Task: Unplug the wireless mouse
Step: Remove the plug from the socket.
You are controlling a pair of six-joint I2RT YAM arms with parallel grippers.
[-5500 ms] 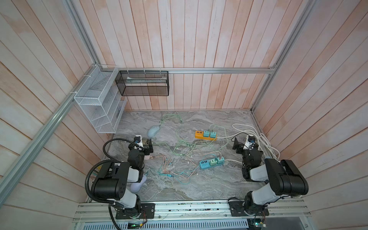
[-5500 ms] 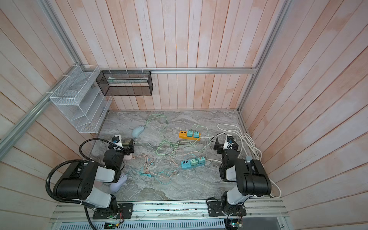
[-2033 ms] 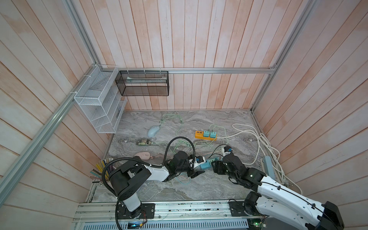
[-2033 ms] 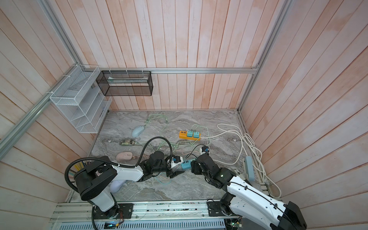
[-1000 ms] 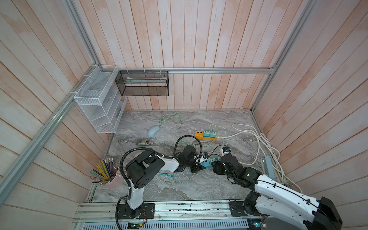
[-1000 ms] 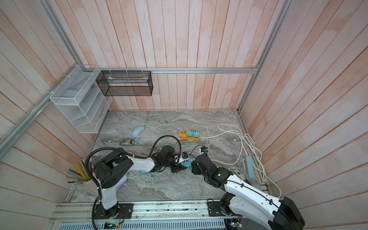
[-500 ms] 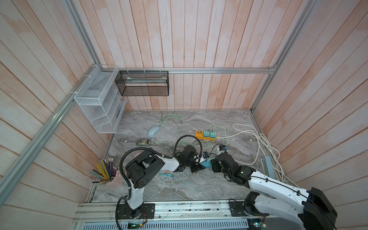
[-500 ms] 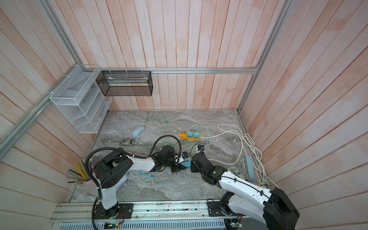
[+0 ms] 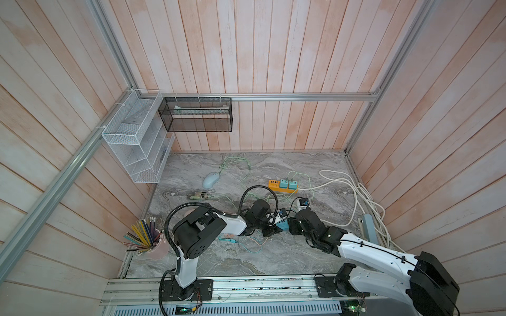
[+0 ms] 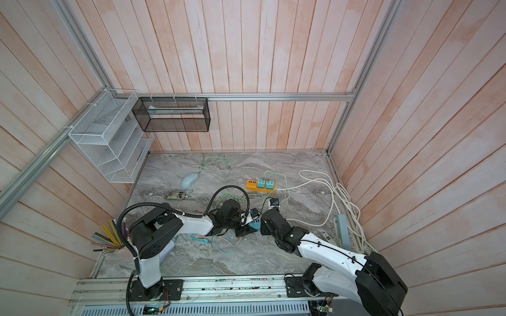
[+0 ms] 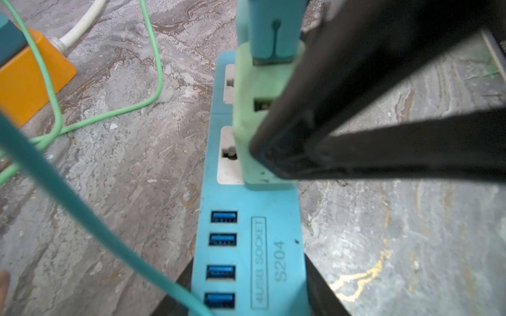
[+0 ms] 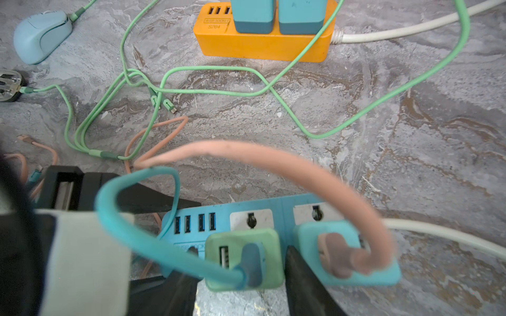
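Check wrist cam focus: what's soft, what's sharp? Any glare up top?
Left wrist view: near teal cable blurred, blue power strip lettering readable. Right wrist view: pink cable loop soft, orange power strip sharp. Both top views: even light, no glare.

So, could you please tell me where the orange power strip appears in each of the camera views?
Top view: orange power strip near the middle of the table.
Top view: same spot.
Left wrist: only a corner, cut off at the frame edge.
Right wrist: whole, beyond the looped green cable.
Shared landmark: the white cord leaving its end.
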